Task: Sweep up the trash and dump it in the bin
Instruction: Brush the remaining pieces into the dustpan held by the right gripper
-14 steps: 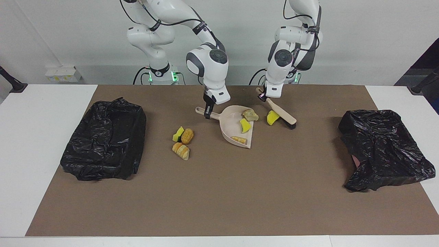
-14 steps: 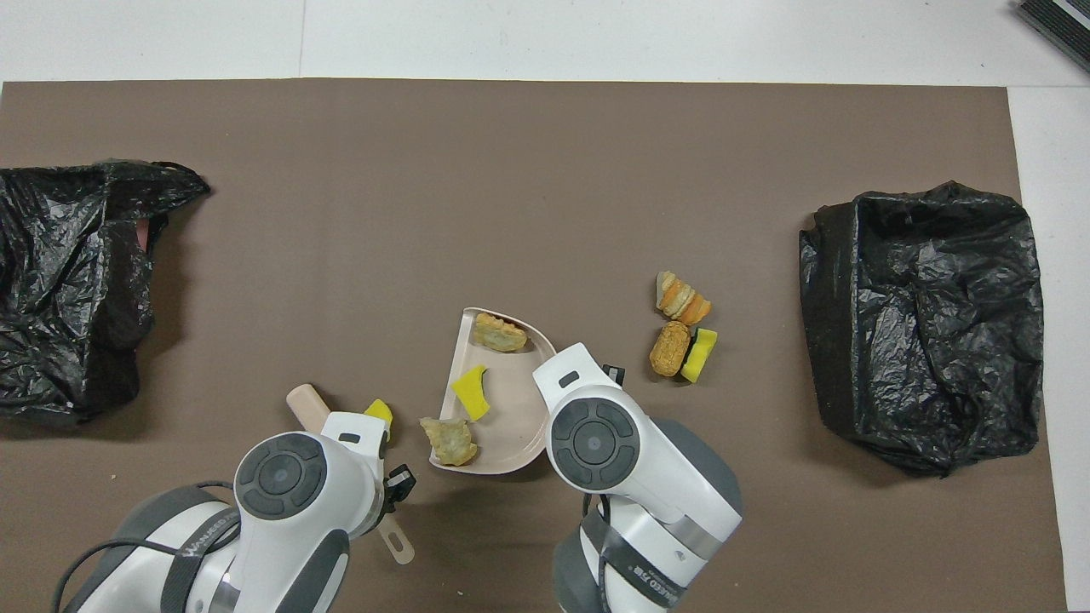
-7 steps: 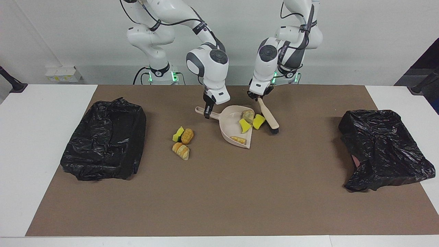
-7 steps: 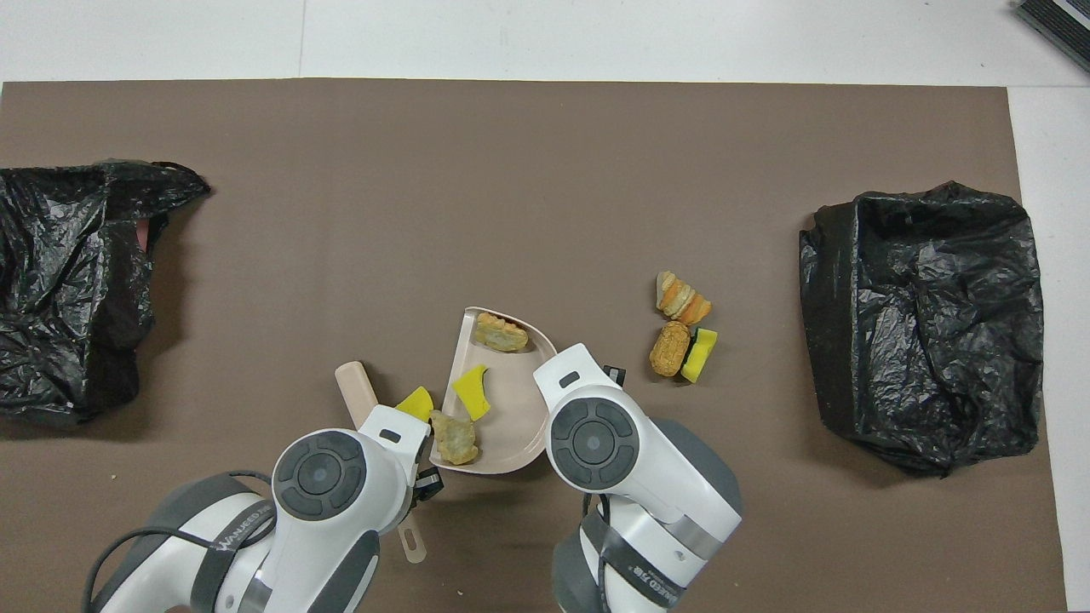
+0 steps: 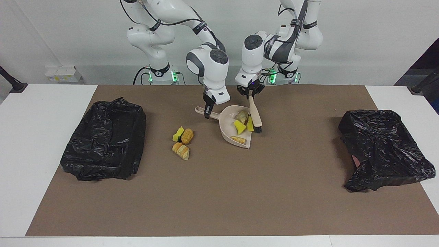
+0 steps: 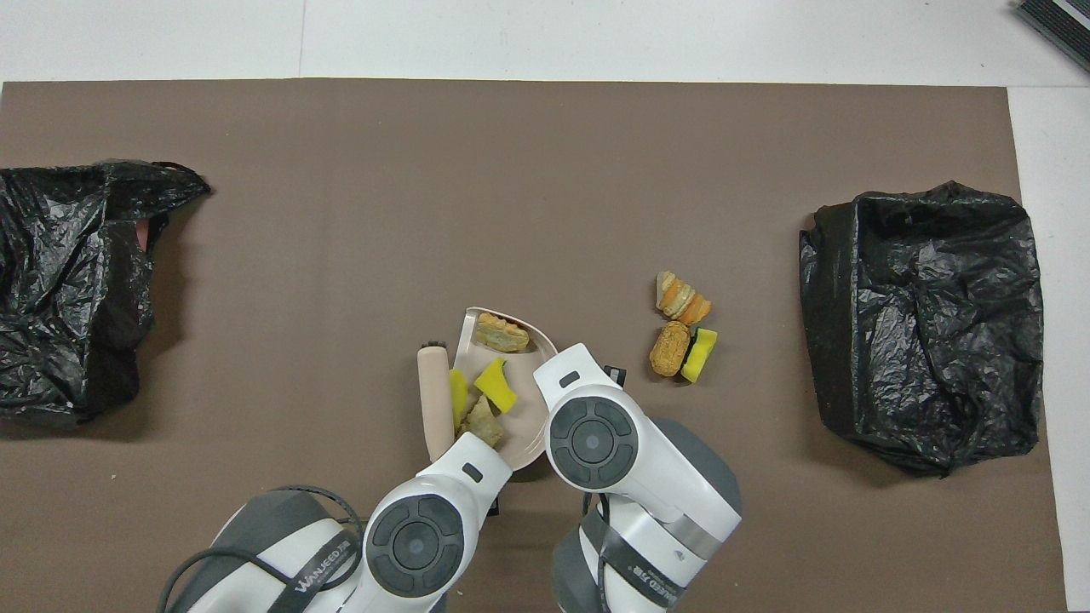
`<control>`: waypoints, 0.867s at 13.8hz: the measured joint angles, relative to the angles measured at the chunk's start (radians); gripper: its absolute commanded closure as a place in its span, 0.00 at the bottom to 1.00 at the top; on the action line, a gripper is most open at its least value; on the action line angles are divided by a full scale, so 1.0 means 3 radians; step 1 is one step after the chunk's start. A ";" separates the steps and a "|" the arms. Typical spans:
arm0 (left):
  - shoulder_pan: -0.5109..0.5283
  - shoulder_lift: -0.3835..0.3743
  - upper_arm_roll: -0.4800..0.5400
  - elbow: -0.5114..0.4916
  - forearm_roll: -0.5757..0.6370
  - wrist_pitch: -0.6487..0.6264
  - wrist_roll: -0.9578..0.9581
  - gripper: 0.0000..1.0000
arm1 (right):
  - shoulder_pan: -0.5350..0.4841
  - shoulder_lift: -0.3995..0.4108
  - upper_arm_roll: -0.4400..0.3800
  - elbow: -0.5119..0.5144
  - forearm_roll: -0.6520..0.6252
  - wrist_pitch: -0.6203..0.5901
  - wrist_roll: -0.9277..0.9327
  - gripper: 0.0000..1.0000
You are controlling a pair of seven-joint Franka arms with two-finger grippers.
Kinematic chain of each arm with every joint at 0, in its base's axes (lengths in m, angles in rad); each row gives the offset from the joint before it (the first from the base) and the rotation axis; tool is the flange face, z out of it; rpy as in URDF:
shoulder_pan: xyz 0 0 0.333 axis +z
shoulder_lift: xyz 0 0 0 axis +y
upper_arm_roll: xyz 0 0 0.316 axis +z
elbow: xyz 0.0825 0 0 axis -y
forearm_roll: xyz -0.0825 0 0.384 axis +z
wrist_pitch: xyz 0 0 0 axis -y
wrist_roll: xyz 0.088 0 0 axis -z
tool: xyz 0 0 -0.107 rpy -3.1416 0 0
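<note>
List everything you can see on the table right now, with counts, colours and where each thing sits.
Trash in dustpan: four, yellow and tan, on the pan.
Trash on mat: three, yellow and golden, toward the right arm's end of the dustpan.
Dustpan: one, beige, mid-table near the robots.
Brush: one, beige with dark bristles, at the pan's open edge.
Bin bags: two, black, one at each end.
Mat: one, brown.
Right gripper: shut on the dustpan.
Left gripper: shut on the brush.
</note>
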 measured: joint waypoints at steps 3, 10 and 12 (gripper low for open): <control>-0.0033 0.0192 -0.0005 0.0241 -0.0031 0.0020 0.0195 1.00 | 0.0000 0.0000 0.0000 0.0000 0.0000 0.0000 0.0000 1.00; 0.0241 0.0169 0.0372 0.0864 -0.0817 -0.1260 0.1432 1.00 | 0.0000 0.0000 0.0000 0.0000 0.0000 0.0000 0.0000 1.00; 0.0260 0.0120 0.0398 0.0892 -0.0861 -0.1391 0.1481 1.00 | 0.0000 0.0000 0.0000 0.0001 0.0000 -0.0007 0.0001 1.00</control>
